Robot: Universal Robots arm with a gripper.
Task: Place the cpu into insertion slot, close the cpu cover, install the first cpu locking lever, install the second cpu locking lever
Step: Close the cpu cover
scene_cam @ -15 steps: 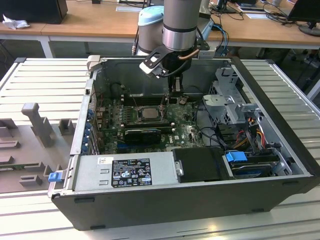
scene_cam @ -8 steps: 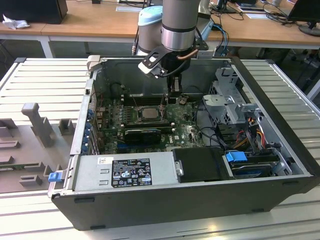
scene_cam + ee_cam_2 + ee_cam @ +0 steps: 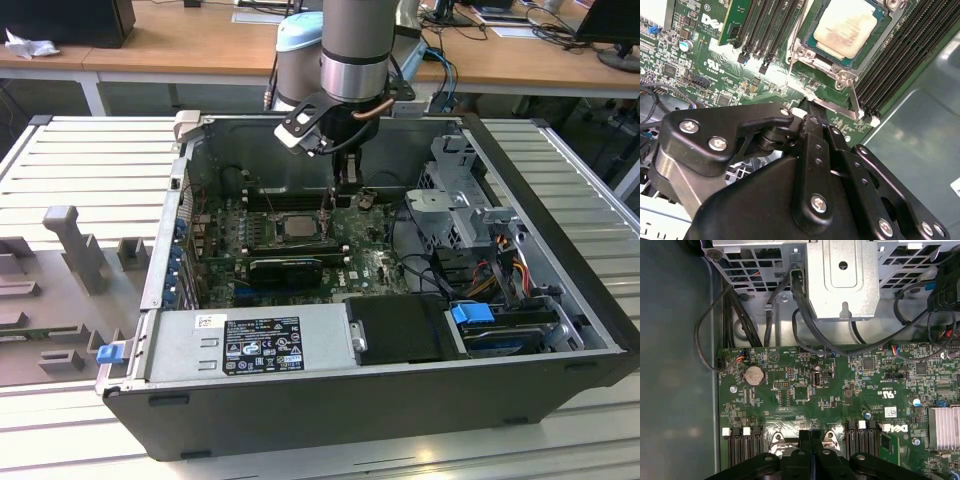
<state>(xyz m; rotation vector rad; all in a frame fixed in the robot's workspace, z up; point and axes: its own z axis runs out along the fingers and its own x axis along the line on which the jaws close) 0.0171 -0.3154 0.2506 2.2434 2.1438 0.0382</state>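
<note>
While the open computer case (image 3: pixel 560 330) lies on the slatted table (image 3: pixel 90 150), grey moulded fixtures (image 3: pixel 70 250) sit near the table's edge at the exterior view's left. Toward the middle of the motherboard (image 3: pixel 380 265), the cpu (image 3: pixel 297 226) rests in the insertion slot (image 3: pixel 807 52). The cpu cover (image 3: pixel 880 36) stands open beside it, and the chip lies uncovered. Just beside this, toward the exterior view's right, the tool (image 3: pixel 343 197) hangs low over the board, its fingers (image 3: pixel 804 437) pressed together with nothing visible between them. A thin locking lever (image 3: pixel 854 97) stands near its tip, apparently not latched. The main risk, I judge, is the tip sliding off that narrow rod. The rod could then spring back, or the tool could scrape the long memory slots (image 3: pixel 900 60) alongside.
</note>
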